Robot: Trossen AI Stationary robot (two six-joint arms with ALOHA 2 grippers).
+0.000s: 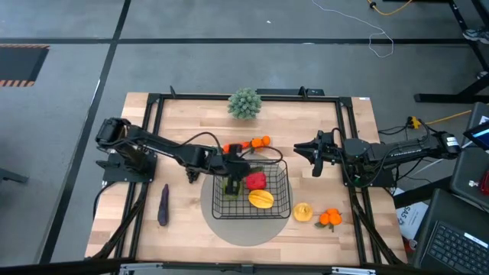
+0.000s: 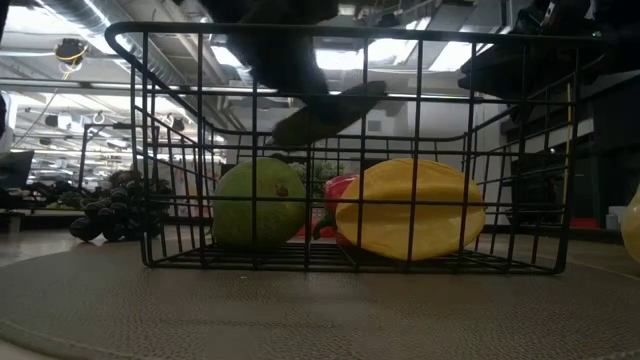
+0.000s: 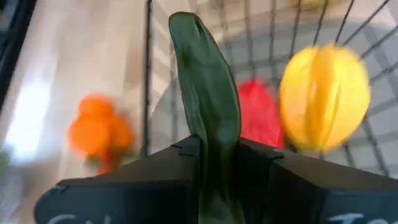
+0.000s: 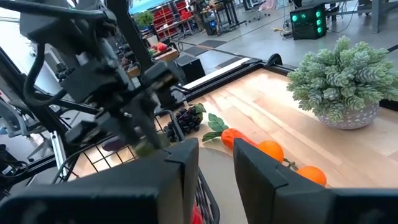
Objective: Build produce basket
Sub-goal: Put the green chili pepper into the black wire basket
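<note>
- Basket [image 1: 281, 200] of black wire mesh, rectangular with open grid sides, sits on the round grey mat [image 1: 244, 229] near the front middle of the wooden table [image 1: 191, 229].
- Inside it lie a green pear [image 2: 258, 204], a red pepper [image 1: 255, 181] and a ribbed yellow fruit [image 1: 261, 199].
- Left gripper [image 1: 231, 180] hangs over the basket's left side, fingers pinching a dark green cucumber [image 3: 208, 99].
- Right gripper [image 1: 313, 158] waits over bare table to the basket's right, its fingers parted around nothing.
- Outside the basket: purple eggplant [image 1: 163, 205], dark grapes [image 2: 115, 213], lemon [image 1: 302, 211], oranges [image 1: 330, 218], and a carrot with more oranges [image 1: 255, 143].
- Spiky grey-green ball plant [image 1: 244, 102] stands at the table's far edge.
</note>
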